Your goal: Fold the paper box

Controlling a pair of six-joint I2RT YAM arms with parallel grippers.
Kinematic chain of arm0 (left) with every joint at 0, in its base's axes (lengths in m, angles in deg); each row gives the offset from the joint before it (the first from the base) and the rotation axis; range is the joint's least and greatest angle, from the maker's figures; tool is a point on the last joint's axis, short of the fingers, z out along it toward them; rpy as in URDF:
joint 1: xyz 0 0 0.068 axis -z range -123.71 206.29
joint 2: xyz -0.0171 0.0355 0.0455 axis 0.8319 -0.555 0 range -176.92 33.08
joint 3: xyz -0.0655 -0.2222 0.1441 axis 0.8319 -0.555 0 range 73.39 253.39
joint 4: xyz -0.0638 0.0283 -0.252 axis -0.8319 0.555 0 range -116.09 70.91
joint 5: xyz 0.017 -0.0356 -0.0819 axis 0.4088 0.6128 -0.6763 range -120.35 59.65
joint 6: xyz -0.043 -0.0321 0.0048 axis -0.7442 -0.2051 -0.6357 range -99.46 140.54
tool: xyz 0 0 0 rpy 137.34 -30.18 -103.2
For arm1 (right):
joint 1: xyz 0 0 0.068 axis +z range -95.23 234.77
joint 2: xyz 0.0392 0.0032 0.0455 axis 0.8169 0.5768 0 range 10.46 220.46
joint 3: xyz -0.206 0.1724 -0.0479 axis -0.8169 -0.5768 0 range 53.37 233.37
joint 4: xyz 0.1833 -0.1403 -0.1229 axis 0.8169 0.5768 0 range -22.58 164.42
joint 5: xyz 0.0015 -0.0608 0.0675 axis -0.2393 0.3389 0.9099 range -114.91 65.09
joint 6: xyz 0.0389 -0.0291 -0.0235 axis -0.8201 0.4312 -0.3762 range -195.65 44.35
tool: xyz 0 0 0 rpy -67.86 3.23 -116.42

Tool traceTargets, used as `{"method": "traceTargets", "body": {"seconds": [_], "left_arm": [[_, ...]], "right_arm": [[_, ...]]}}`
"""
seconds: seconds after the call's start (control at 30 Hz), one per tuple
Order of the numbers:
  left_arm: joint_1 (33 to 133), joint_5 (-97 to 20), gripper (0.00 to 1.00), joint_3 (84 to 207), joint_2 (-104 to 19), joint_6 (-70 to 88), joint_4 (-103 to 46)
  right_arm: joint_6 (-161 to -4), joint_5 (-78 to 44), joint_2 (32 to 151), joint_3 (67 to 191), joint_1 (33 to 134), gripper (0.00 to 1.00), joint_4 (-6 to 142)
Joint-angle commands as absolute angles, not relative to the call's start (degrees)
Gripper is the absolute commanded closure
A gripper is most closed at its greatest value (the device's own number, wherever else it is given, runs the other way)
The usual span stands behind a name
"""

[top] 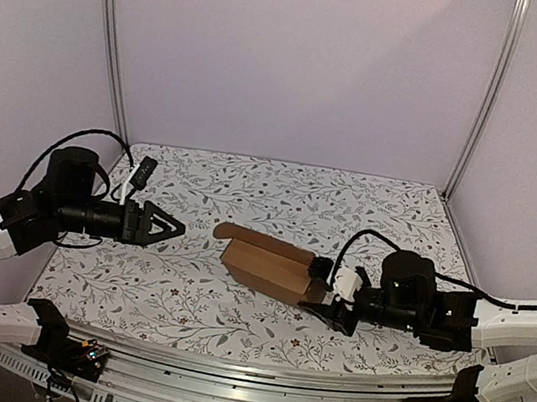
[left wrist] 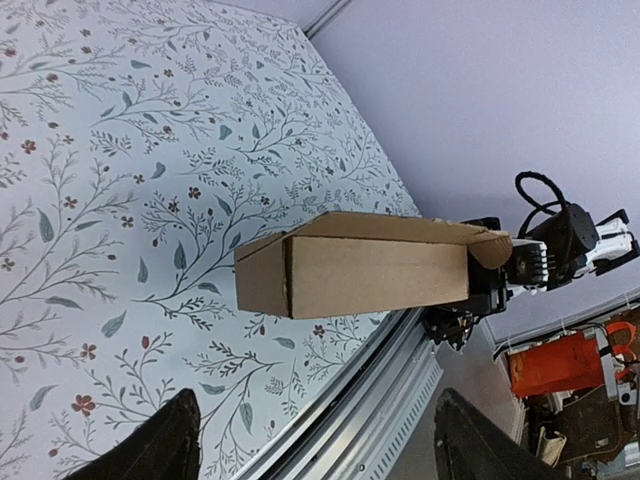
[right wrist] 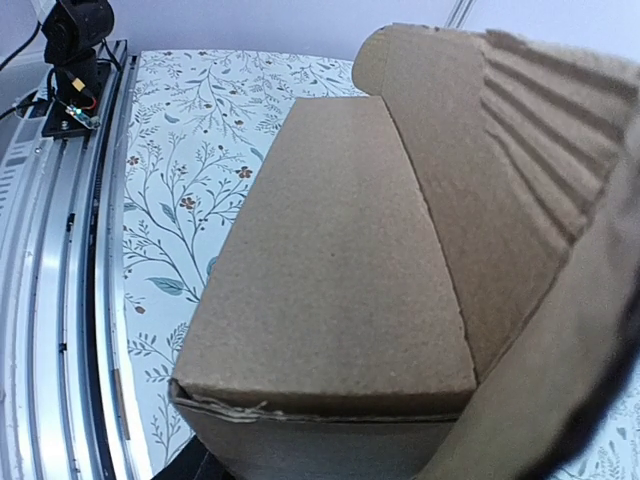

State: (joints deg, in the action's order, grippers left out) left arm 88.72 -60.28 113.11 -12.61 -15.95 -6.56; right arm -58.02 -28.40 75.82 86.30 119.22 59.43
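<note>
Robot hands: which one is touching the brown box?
The right gripper: it grips the paper box at one end. The left gripper hangs open, apart from the box, with flowery tablecloth between.

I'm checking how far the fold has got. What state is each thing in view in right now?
paper box: held up off the table, body formed into a carton, long lid flap open and not tucked in.
left gripper: open, empty, apart from the box on its left.
right gripper: closed on the box's right end, as far as the views show.
</note>
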Motion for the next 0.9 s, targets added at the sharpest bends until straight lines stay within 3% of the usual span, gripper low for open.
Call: {"method": "traceTargets", "body": {"seconds": [0.0, 0.4, 0.87], "left_arm": [[91.74, -53.43, 0.24, 114.75, -15.43, -12.54, -4.21], [100.14, -36.17, 0.28, 116.85, -24.5, -9.77, -1.13], [102.17, -37.17, 0.43, 116.98, -29.95, -8.22, -3.21]], "right_arm": [[-68.74, -12.89, 79.52, 84.38, 115.65, 0.6, 54.04], [-74.55, -2.85, 88.73, 83.38, 111.55, 0.64, 45.73], [-75.37, -0.42, 88.77, 83.18, 111.4, 0.63, 45.06]]}}
